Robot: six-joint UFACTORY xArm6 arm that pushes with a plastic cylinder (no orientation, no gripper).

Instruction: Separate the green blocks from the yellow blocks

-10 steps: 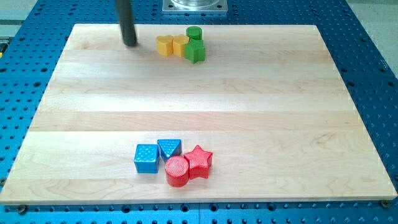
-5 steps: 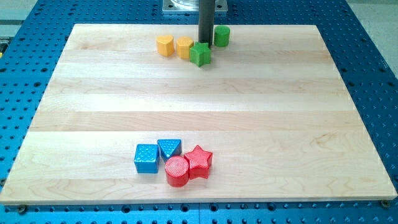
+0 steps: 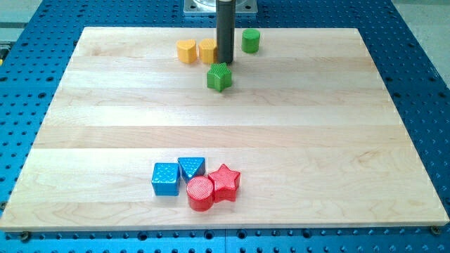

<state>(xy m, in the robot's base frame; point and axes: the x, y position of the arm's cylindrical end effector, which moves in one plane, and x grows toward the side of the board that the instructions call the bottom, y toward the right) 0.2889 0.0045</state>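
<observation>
Two yellow blocks sit near the view's top: one yellow block (image 3: pixel 186 50) on the left and another yellow block (image 3: pixel 207 50) close to it on the right. My tip (image 3: pixel 225 62) stands right beside the second yellow block, on its right. A green star-like block (image 3: pixel 219 76) lies just below my tip, apart from the yellow blocks. A green cylinder (image 3: pixel 250 40) stands to the upper right of the rod, alone.
A blue square block (image 3: pixel 166 178), a blue triangle (image 3: pixel 192 168), a red cylinder (image 3: pixel 200 193) and a red star (image 3: pixel 225 182) cluster near the view's bottom. The wooden board (image 3: pixel 351 140) lies on a blue perforated table.
My tip swept right from the upper left, knocking the green cylinder right, then moved between the blocks. The green star-like block slid toward the view's bottom, off the yellow blocks.
</observation>
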